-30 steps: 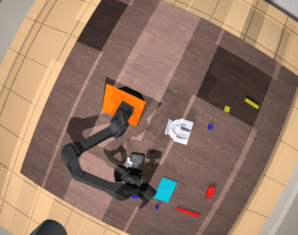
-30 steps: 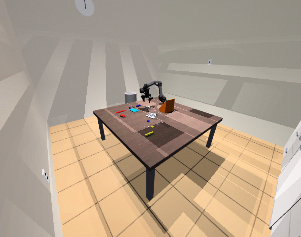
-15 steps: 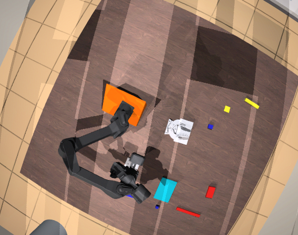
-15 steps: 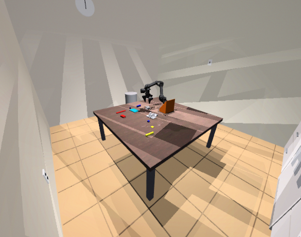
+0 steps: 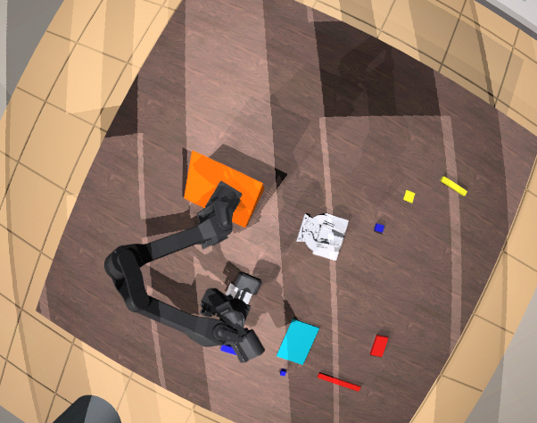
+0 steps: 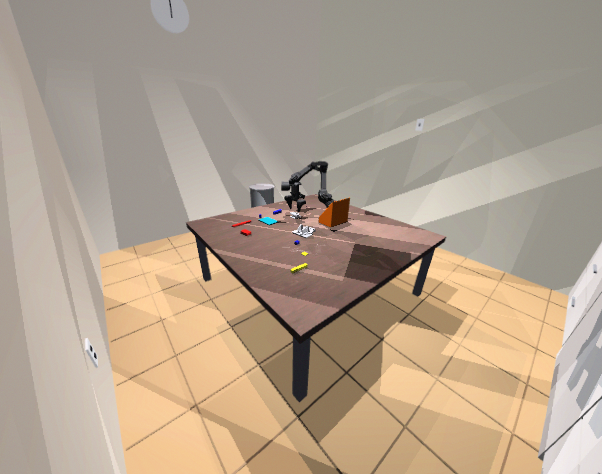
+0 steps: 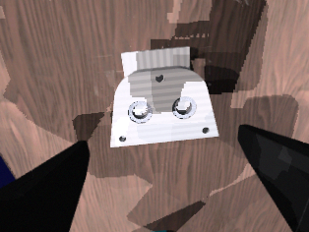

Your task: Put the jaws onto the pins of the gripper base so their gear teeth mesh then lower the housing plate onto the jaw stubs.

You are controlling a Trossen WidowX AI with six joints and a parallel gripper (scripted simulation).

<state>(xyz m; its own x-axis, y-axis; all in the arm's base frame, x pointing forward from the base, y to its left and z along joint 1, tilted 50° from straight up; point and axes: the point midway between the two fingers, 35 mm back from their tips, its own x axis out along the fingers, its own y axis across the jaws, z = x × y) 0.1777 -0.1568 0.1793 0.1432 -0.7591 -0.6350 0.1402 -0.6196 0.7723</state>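
The white housing plate (image 5: 244,296) (image 6: 294,215) (image 7: 162,125) lies on the table. The wrist view shows its two large ringed holes, three small holes and a ribbed block at its far edge. My gripper (image 5: 230,293) (image 6: 294,207) (image 7: 163,140) is open and empty above the plate, with one finger on each side of it and the fingertips near its close edge. The white gripper base (image 5: 323,236) (image 6: 304,232) stands apart on the table, with small white and grey parts on it. Its pins and the two jaws are too small to tell apart.
An orange wedge (image 5: 205,175) (image 6: 337,214) stands by the arm's base. A cyan plate (image 5: 298,341) (image 6: 267,220) and blue bar (image 5: 228,350) (image 6: 277,211) (image 7: 5,174) lie near the gripper. Red, blue and yellow pieces lie farther out.
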